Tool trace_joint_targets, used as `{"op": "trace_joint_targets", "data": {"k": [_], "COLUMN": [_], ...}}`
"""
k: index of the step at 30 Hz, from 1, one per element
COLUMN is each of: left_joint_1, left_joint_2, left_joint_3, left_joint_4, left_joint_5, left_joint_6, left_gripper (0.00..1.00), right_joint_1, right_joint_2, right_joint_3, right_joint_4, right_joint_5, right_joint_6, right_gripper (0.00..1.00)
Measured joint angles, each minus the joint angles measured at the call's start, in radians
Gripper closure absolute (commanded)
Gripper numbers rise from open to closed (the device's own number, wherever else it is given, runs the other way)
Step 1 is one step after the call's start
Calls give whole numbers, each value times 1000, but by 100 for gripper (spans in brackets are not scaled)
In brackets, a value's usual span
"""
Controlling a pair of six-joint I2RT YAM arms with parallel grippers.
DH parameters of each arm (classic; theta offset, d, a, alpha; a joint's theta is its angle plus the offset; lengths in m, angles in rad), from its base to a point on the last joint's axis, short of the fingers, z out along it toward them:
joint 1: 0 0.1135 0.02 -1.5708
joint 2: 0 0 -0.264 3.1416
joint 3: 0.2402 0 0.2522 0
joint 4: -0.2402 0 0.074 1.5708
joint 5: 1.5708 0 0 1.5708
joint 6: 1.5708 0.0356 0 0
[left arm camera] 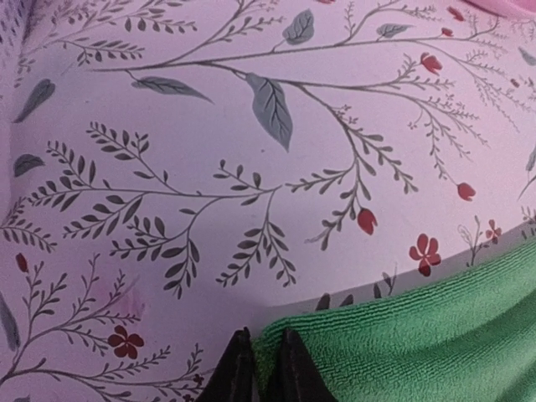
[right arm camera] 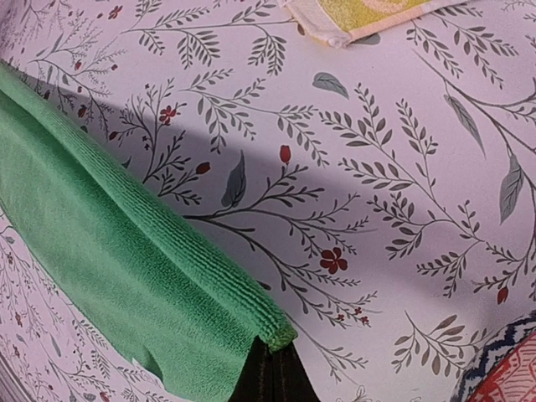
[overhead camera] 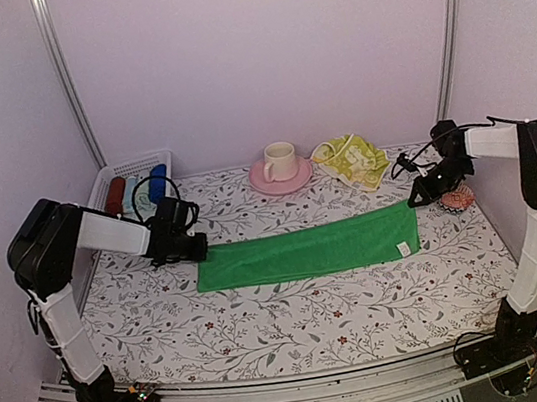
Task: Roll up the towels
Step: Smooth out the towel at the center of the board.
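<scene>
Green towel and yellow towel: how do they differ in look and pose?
The green towel is plain; the yellow towel is printed. The green towel lies flat as a long strip; the yellow towel is crumpled in a heap. Neither is rolled.

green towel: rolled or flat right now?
Flat, not rolled. The green towel lies as one long strip across the table, with no coil at either end; both wrist views show a corner at the gripper's fingertips.

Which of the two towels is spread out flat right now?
The green towel, stretched out as a long flat strip; the yellow towel lies crumpled at the back beside the pink saucer.
</scene>
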Motion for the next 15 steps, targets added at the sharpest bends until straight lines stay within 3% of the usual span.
{"op": "trace_joint_targets", "data": {"k": [5, 9, 15], "left_joint_1": [-10, -14, -14], "left_joint_2": [21, 22, 22], "left_joint_3": [23, 24, 24], "left_joint_4": [0, 1, 1], "left_joint_5": [-35, -50, -79], "left_joint_6": [2, 2, -5], "left_gripper": [92, 84, 59], "right_joint_1": [0, 0, 5], "right_joint_2": [30, 71, 108], "right_joint_3": [26, 47, 61], "right_joint_4": [5, 16, 36], "right_joint_5": [53, 92, 147], "right_joint_6": [24, 39, 51], "right_gripper": [97, 96, 73]}}
